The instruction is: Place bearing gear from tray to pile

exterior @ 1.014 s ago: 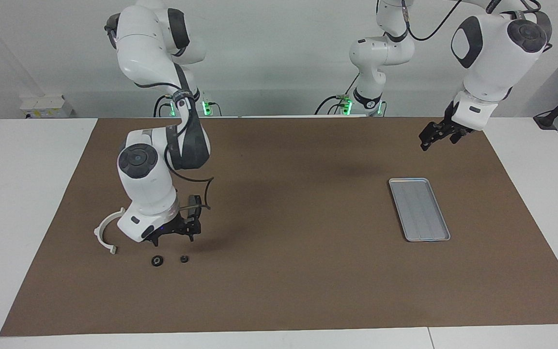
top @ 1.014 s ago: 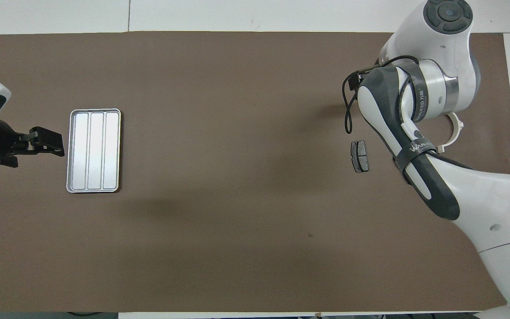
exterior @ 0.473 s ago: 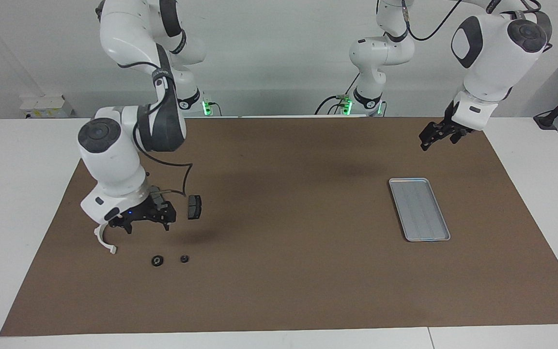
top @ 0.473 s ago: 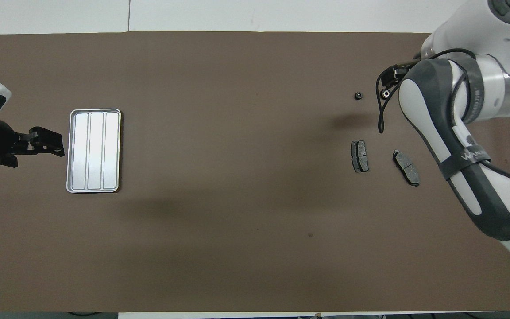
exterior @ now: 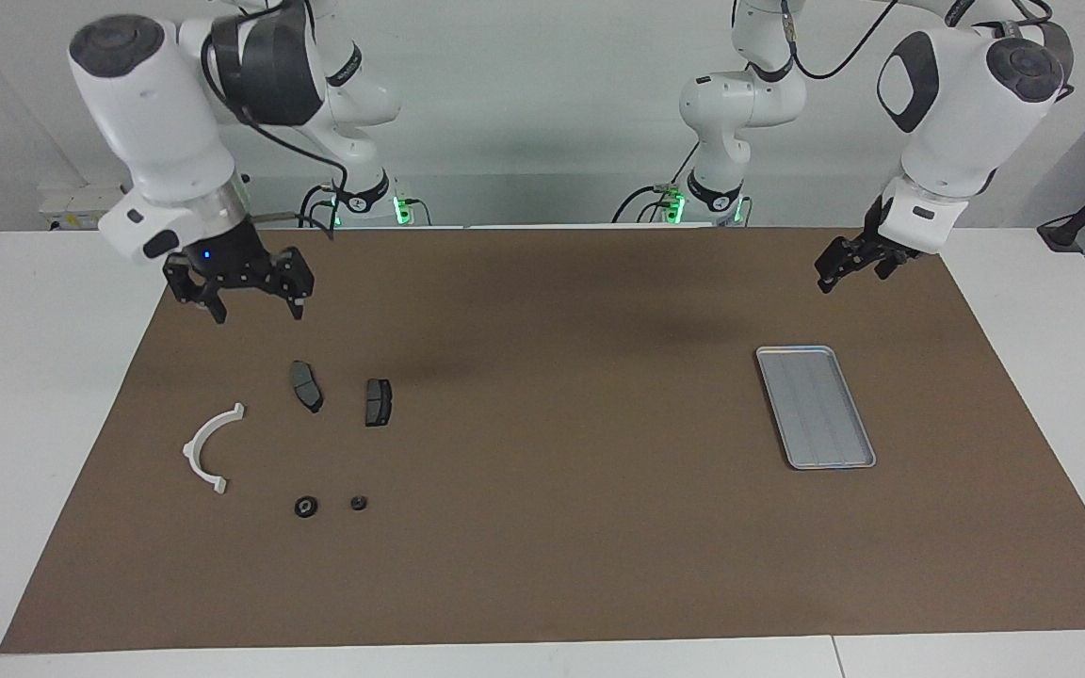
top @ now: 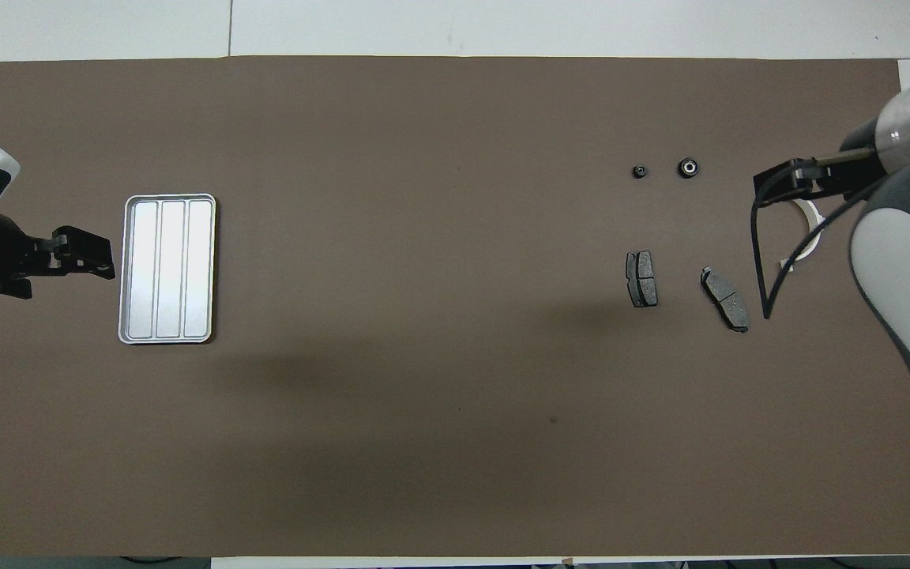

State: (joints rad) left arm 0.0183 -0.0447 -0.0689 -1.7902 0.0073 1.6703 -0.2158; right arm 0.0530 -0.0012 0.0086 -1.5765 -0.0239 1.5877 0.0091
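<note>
Right gripper (exterior: 254,303) has lifted away empty with fingers spread, over the mat's robot-side edge, leaving the gear (exterior: 306,507) beside the small nut (exterior: 358,503) in the pile near the white bracket (exterior: 206,449) and brake pads (exterior: 306,386), tray (exterior: 814,406) bare, so placement looks done; left gripper (exterior: 846,266) waits, grip unclear.

Tabletop (exterior: 561,527) middle is bare and passable. Obstacles sit only at the ends: tray (exterior: 816,407) at 3 o'clock in the facing view, pile (exterior: 316,443) at 9 o'clock. Right end effector (exterior: 249,299) hangs over mat at 10.
</note>
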